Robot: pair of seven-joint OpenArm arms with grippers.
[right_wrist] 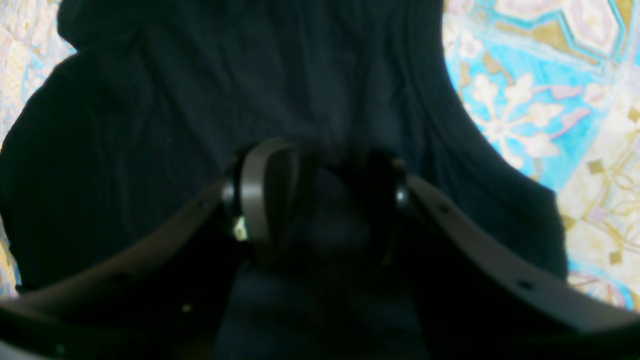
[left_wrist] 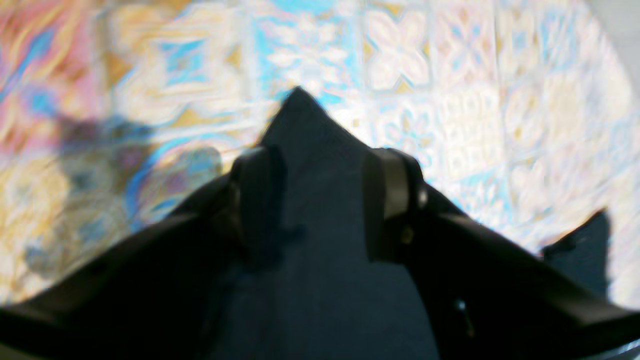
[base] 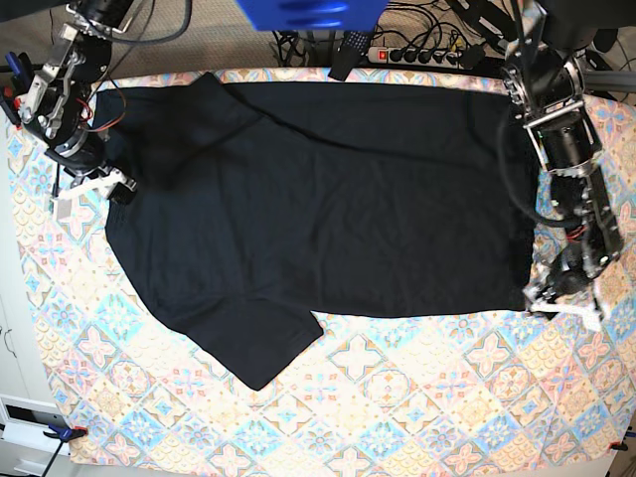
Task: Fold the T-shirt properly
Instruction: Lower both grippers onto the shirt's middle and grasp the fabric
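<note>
One black T-shirt (base: 328, 199) lies spread flat across the bench (base: 417, 397), which is covered by a cloth of pastel patterned tiles; its collar end is toward the overhead view's left and its hem toward that view's right, with both short sleeves fanned out, one at the far edge and one pointing toward the near edge. I can read no brand, label or writing on the shirt or anywhere else from here. There are two arms, one at each end of the shirt. The left gripper (base: 556, 298) sits at the near hem corner; through its wrist camera a pointed corner of black fabric (left_wrist: 305, 130) runs between its fingers (left_wrist: 387, 200), which stand apart on either side of the cloth, though the picture is too blurred for me to tell whether they actually press it. The right gripper (base: 99, 184) is at the collar and shoulder end; its own camera shows its fingers (right_wrist: 255, 195) set apart with a bunched fold of the dark shirt (right_wrist: 200, 90) rising between them, and again I cannot tell if the fabric is truly pinched. Beyond the far edge lie one power strip (base: 417, 55) among tangled cables, and one blue object (base: 308, 12), cut off by the frame.
</note>
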